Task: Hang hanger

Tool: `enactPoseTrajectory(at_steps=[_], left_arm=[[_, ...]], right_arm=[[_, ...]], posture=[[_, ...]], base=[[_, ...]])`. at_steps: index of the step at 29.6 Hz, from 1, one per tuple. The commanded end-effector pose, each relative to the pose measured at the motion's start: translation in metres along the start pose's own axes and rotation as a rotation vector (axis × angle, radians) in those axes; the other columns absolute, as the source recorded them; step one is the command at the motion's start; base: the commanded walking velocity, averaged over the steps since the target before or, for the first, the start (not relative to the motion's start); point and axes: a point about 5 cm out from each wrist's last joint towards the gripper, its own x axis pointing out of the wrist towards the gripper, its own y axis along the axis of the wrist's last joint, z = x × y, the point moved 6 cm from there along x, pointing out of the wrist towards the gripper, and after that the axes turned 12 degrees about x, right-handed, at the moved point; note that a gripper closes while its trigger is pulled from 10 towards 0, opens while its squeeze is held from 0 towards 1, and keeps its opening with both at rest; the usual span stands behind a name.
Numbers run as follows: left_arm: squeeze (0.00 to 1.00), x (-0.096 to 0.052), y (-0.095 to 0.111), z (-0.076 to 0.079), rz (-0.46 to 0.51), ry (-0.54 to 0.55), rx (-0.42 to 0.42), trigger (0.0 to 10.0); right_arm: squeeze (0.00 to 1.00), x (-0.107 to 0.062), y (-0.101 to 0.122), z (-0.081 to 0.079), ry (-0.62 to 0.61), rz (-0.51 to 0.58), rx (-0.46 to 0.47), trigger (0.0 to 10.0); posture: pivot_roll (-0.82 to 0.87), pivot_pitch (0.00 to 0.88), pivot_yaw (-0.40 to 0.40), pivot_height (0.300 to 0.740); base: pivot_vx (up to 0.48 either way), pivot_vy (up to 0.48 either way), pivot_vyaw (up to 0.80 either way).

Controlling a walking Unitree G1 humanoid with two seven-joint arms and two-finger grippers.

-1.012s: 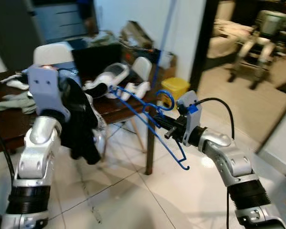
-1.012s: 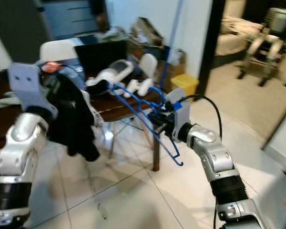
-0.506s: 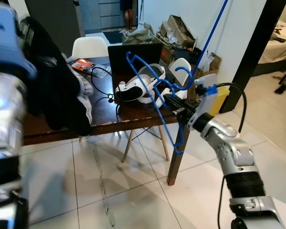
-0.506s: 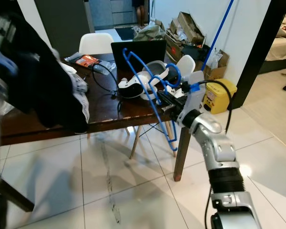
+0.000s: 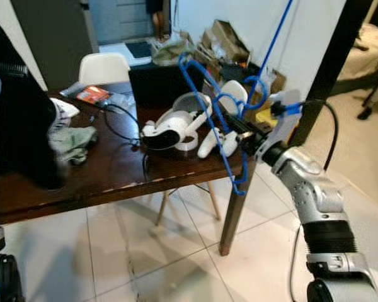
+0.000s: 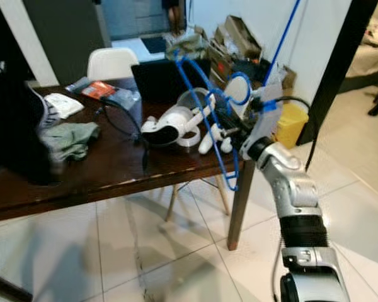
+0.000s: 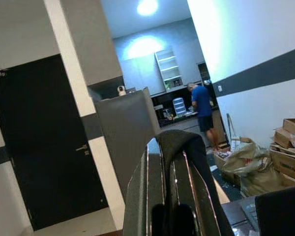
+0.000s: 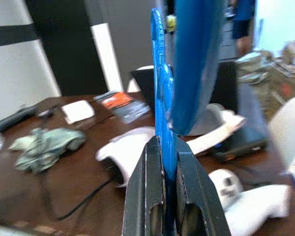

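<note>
Since a moment ago the robot's head is looking more squarely over the wooden table, and the right gripper is carrying the blue hanger higher, fingers pinched tight on its wire. The left gripper is clamping a dark garment up at the left. Nothing is hanging yet; I'd say finding a rail is what's left.
</note>
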Motion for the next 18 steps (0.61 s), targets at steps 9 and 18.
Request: enactPoseTrajectory(at_steps=[9,18], left_arm=[[0.00,-0.010,-0.057,-0.003,-0.181,0.026,0.011,10.0],[1.00,-0.059,-0.145,0.024,-0.560,0.004,-0.063,10.0]], right_arm=[[0.00,0.003,0.000,-0.006,0.022,0.011,0.003,10.0],[0.00,0.003,0.002,-0.006,0.018,0.014,-0.003,10.0]], posture=[[0.01,0.000,0.024,0.740],[0.01,0.000,0.027,0.740]], base=[[0.285,0.000,0.00],[0.000,0.000,0.00]])
